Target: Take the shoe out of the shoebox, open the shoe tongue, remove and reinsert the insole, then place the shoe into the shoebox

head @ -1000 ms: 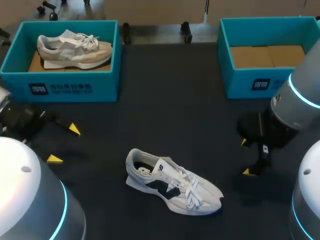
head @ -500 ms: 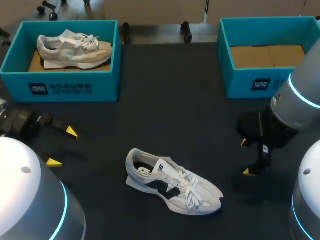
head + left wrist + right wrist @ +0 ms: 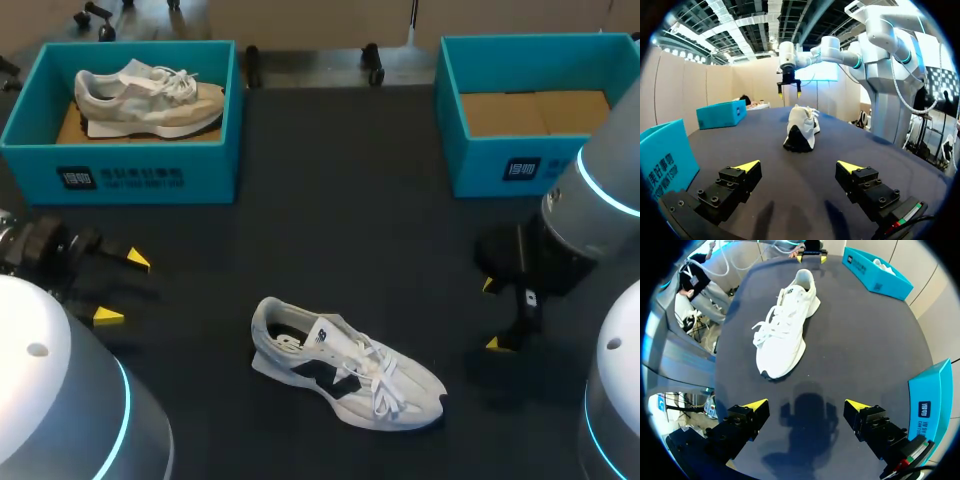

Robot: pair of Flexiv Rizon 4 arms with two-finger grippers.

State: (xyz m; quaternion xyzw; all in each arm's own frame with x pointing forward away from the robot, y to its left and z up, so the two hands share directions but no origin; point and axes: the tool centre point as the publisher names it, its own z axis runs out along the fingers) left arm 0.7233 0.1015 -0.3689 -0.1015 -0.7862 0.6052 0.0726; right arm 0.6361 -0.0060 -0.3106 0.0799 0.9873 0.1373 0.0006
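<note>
Both my jaws stand wide and empty. Left gripper (image 3: pixel 122 288) and right gripper (image 3: pixel 491 314) flank the shoe (image 3: pixel 345 365), upright on the table (image 3: pixel 330 220), outside the empty shoebox (image 3: pixel 520 170). Next, I judge: close in, steady it, pull its tongue (image 3: pixel 348 338) open.

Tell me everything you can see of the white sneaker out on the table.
The white fabric sneaker with dark side panels and white laces stands upright on its sole on the dark table. It is laced, tongue in place, insole showing in the opening. Heel points toward the left gripper, toe toward the right gripper. Nothing touches it.
</note>
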